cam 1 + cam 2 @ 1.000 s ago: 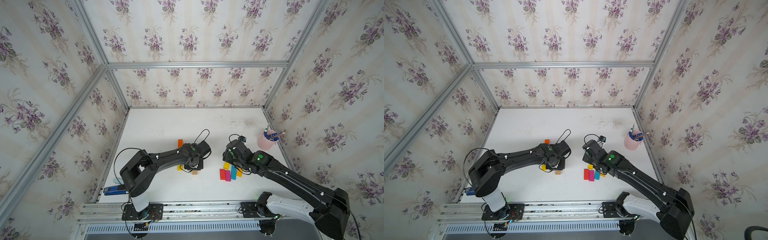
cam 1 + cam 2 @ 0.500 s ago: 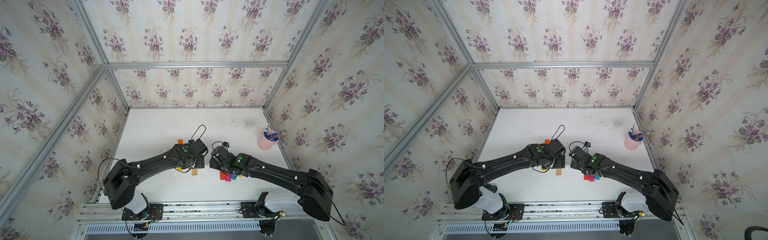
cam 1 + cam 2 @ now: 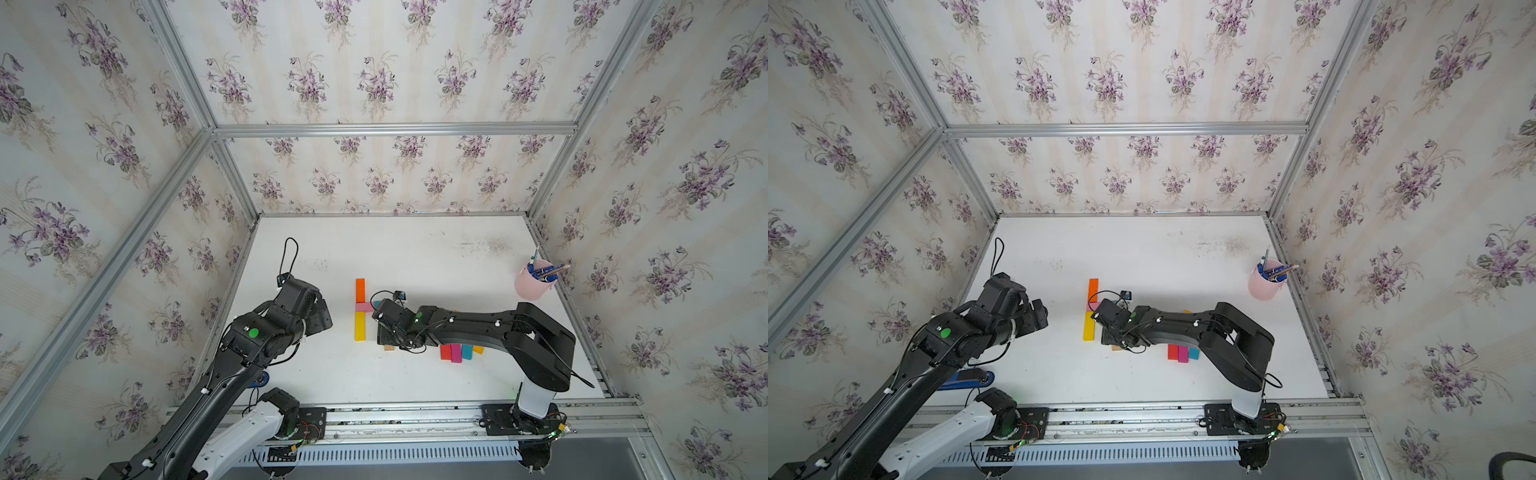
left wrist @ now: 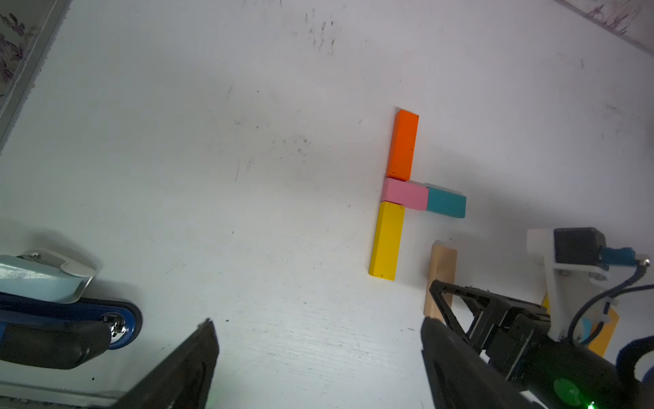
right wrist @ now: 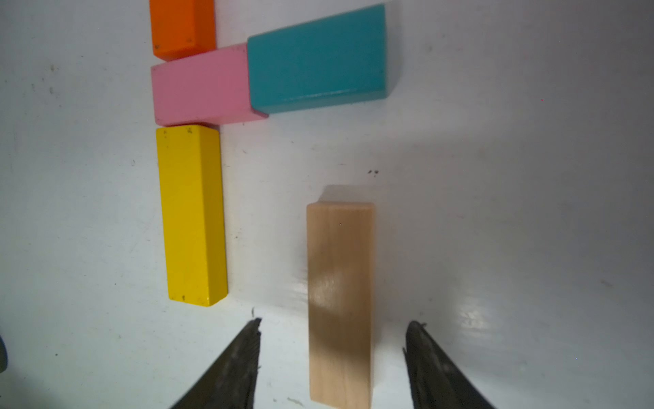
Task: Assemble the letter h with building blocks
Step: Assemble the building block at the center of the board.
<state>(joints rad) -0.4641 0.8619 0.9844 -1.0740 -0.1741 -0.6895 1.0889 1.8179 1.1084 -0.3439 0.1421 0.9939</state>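
in a top view, the right gripper [image 3: 387,337] sits low over the tan block [image 3: 389,348], just beside the yellow block [image 3: 360,326]. the left gripper [image 3: 323,318] is well apart from them.

in the left wrist view, the left gripper's jaws are wide apart and hold nothing.

in the right wrist view, the tan block [image 5: 339,269] lies flat on the surface [image 5: 495,212] between the right gripper's parted jaws, with a gap on each side. its long way points toward the teal block [image 5: 318,56]. the right arm looks best placed to take it.

Legible text: none in any view | blocks [image 5: 193,212]: plain painted faces | pink cup [image 3: 528,289], pens [image 3: 547,272]: too small to read anything
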